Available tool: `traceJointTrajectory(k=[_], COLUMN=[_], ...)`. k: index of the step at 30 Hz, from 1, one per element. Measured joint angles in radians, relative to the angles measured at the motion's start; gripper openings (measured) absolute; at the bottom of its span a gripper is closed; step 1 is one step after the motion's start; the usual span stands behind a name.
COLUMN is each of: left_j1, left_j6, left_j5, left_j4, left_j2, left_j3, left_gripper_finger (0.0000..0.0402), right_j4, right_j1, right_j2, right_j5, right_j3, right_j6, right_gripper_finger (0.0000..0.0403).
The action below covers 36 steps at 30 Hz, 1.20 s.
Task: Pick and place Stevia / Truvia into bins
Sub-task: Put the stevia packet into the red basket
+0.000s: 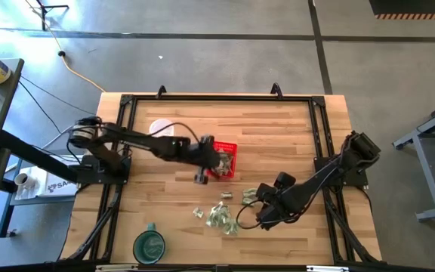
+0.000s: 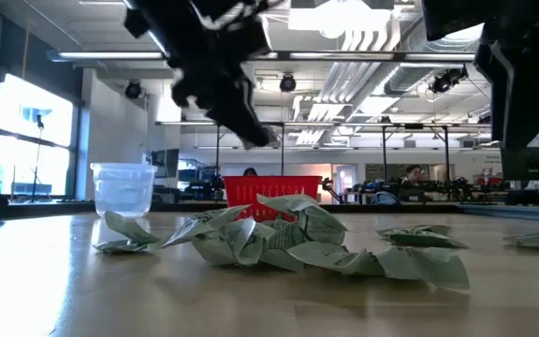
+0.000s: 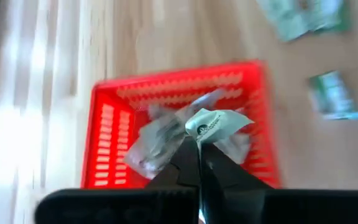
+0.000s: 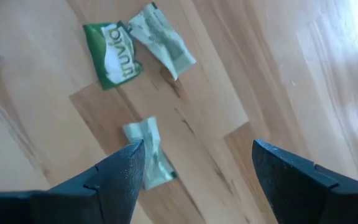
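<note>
Our left gripper point(image 3: 199, 146), pinched together over the red mesh plastic basket point(image 3: 107, 124) mid-desk, still holds a sachet; next we fetch another pale green paper sachet point(image 4: 146, 155), beneath our right gripper point(image 4: 194, 177), whose fingers stand apart.

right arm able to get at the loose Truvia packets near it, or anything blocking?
Probably yes. The right gripper is open, hanging just above bare table with sachets lying flat and separate under it. Nothing covers them. The left gripper, shut, is away over the red basket, so the arms shouldn't clash.
</note>
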Motion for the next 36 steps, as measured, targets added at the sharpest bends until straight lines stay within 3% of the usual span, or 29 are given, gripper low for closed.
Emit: traceJointTrajectory(k=[2,6,10,13,17,24,30,33,36], left_j1=[0.038,0.058,0.028,-0.015,-0.079,-0.148,-0.19,-0.209,-0.218], left_j6=[-0.001,-0.068,-0.124,-0.202,-0.278,-0.394,-0.455,-0.477,-0.503], left_j5=[0.034,0.05,0.081,0.056,-0.018,-0.078,-0.079,-0.079,-0.077], left_j4=[0.012,0.019,-0.109,-0.232,-0.351,-0.444,-0.455,-0.468,-0.492], left_j2=[0.029,0.035,0.008,-0.038,-0.082,-0.117,-0.118,-0.118,-0.118], left_j3=[-0.003,0.0,0.026,0.058,0.056,0.056,0.043,0.031,0.029], left_gripper_finger=[0.0069,0.0189,0.0291,0.0333,0.0338,0.0291,0.0267,0.0264,0.0266], right_j4=[-0.002,0.014,0.065,0.094,0.111,0.168,0.249,0.3,0.319], right_j1=[0.013,0.046,0.075,0.085,0.082,0.034,-0.047,-0.065,-0.064], right_j2=[0.0,0.0,0.003,0.027,0.093,0.151,0.066,-0.001,-0.041], right_j5=[-0.007,-0.023,0.018,0.04,-0.054,-0.094,-0.168,-0.195,-0.231], right_j3=[0.0,0.0,0.0,0.0,0.0,-0.003,-0.144,-0.207,-0.231], right_j6=[0.019,0.02,-0.085,-0.178,-0.232,-0.21,-0.027,-0.074,-0.227], right_gripper_finger=[0.0287,0.0287,0.0287,0.0287,0.0287,0.0287,0.0286,0.0286,0.0286])
